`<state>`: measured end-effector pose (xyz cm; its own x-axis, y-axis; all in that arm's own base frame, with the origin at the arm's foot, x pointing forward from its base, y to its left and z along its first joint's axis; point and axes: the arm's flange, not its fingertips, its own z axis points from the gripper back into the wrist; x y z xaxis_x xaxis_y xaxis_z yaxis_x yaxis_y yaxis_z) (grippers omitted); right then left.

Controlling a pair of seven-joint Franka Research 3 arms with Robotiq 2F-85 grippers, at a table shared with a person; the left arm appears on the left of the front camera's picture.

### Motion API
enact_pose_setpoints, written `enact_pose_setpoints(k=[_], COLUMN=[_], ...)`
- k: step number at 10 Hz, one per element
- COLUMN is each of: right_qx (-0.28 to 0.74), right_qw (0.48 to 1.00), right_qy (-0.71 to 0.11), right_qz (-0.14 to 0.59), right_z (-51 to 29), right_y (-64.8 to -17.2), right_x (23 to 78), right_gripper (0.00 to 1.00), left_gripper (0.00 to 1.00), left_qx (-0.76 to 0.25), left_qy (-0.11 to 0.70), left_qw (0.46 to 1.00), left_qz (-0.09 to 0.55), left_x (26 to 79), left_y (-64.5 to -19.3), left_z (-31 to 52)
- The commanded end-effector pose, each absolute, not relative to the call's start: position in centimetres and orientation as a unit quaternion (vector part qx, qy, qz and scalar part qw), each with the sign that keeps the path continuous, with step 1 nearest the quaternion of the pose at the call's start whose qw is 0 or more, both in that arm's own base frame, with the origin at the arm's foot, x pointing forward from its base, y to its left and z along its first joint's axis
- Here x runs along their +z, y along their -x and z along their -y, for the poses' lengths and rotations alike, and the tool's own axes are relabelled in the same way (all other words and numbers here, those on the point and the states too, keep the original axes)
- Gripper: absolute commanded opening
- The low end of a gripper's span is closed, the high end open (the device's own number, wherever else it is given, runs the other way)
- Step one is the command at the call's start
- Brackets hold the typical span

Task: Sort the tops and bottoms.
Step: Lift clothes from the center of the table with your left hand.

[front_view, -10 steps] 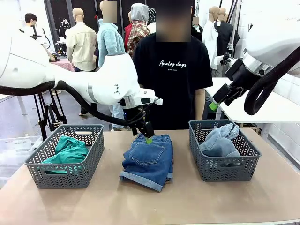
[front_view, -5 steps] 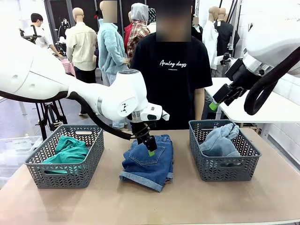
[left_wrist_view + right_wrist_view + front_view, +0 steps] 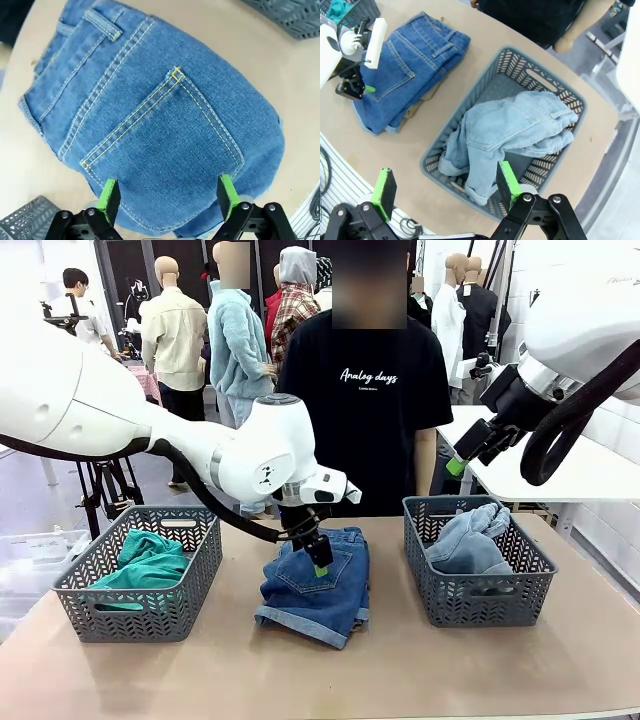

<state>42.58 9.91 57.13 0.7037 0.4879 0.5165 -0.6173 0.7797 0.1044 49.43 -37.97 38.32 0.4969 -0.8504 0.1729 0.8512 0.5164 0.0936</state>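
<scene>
Left tool [image 3: 319,567] is spread wide and empty, down over the back pocket of the darker shorts [image 3: 315,590]. In the left wrist view the pads straddle the pocket's lower part; I can't tell if they're touching the cloth. Right tool [image 3: 445,189] is also spread and empty, parked high over the right basket [image 3: 480,612], well apart from everything. The darker shorts lie folded mid-tabletop [image 3: 520,670] between the two baskets, pocket side up. Waistband is toward the person, cuffed hems toward the robot. The long axis runs far to near, with the near end skewed a bit to the robot's left. The pale shorts [image 3: 505,130] are already bunched in the right basket and the teal shirt [image 3: 148,562] is in the left basket [image 3: 150,615]. My read on handling: the denim is soft, limp, fairly thick and grippy, not fragile, with moderate weight. It'll likely unfold and hang once lifted, so allow clearance over the basket rim. Best hold is probably a pinch of bunched cloth at the pocket seam or the stiffer waistband, where the stitching gives it bite. Watch out: the right wrist view shows tan cloth [image 3: 426,98] peeking from under the shorts, likely the other top. A deep grab may drag it along, so take the top layers only.
</scene>
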Motion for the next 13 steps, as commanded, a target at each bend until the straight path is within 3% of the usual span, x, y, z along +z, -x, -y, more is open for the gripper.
enact_pose_setpoints(k=[1, 2, 3, 7, 8, 13], right_qx=[0.297, 0.297, 0.297, 0.297, 0.297, 0.297], right_qw=[0.917, 0.917, 0.917, 0.917, 0.917, 0.917], right_qy=[-0.128, -0.128, -0.128, -0.128, -0.128, -0.128], right_qz=[0.233, 0.233, 0.233, 0.233, 0.233, 0.233], right_z=[-10.0, -10.0, -10.0, -10.0, -10.0, -10.0], right_y=[-42.4, -42.4, -42.4, -42.4, -42.4, -42.4], right_x=[57.0, 57.0, 57.0, 57.0, 57.0, 57.0], right_gripper=[1.00, 1.00, 1.00, 1.00, 1.00, 1.00], left_gripper=[1.00, 0.96, 0.83, 0.06, 0.00, 0.00], left_qx=[-0.495, -0.499, -0.504, -0.500, -0.499, -0.456], left_qy=[0.003, 0.001, -0.001, 0.004, 0.004, 0.007], left_qw=[0.866, 0.865, 0.862, 0.864, 0.864, 0.887], left_qz=[0.067, 0.059, 0.060, 0.059, 0.060, 0.073], left_x=[37.9, 37.8, 38.0, 37.5, 37.5, 39.6], left_y=[-49.9, -50.0, -50.2, -49.9, -49.8, -49.7], left_z=[38.4, 38.5, 38.6, 38.2, 38.3, 37.4])
